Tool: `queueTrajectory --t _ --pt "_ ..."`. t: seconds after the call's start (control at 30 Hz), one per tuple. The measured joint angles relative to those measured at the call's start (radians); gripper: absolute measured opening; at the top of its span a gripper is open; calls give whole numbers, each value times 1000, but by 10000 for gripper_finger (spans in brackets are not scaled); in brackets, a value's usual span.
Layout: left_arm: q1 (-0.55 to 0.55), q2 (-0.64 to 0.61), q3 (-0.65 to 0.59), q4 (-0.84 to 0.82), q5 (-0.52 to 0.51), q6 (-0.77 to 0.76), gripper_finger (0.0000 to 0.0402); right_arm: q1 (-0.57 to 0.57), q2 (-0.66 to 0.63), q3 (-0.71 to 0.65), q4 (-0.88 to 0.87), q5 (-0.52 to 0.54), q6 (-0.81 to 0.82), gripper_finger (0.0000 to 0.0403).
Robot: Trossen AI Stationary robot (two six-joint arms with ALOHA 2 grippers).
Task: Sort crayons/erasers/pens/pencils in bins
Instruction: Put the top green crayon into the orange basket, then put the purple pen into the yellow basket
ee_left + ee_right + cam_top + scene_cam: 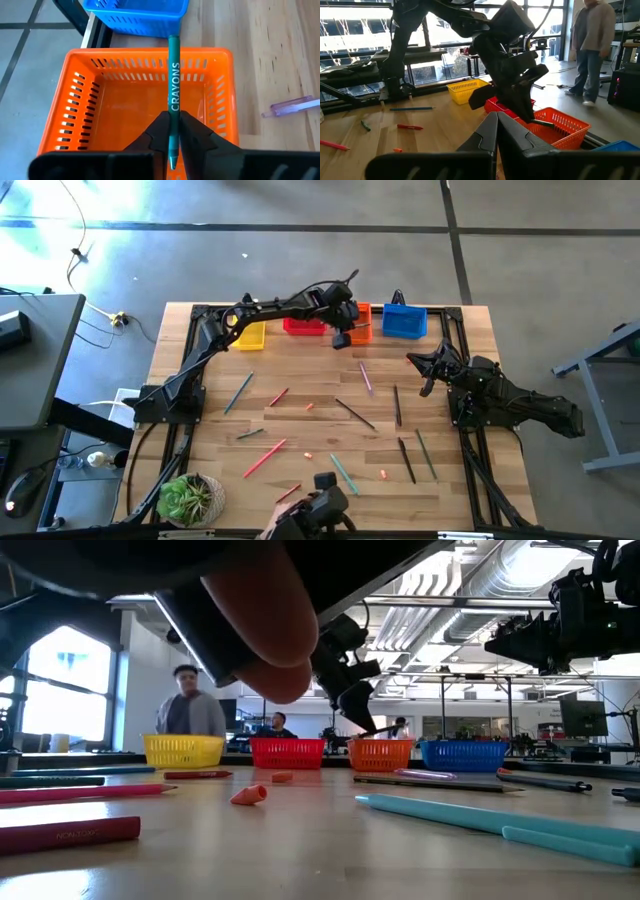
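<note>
Crayon (173,95) in my left hand (172,145), pinched near its tip, hangs over the orange bin (75,95) at the tabletop's far edge. It's light, stiff, waxy and snappable; grip gently. My right hand (496,131) waits clenched.

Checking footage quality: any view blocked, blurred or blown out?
Low view: a blurred close shape, part dark, part pinkish, covers the upper left; the bins stay readable. Right wrist view: windows blown out. Left wrist view: crisp, the crayon lettering reads.

Potted succulent (188,500) at table's (300,435) near-left corner (green leaves); person (592,47) standing in bkgd.
</note>
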Motion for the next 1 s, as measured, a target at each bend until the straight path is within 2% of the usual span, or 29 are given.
queueTrajectory --t 0.2,0.4,0.8,1.0 --pt "-5 -1 0 -4 -34 -20 50 0 0 0 0 0 0 0" --pt "-4 -32 1 -7 -93 -21 57 0 0 0 0 0 0 0" --pt "-18 -138 -4 14 -111 -99 3 0 0 0 0 0 0 0" --pt "-26 -152 -136 190 -126 -142 1 0 0 0 0 0 0 0"
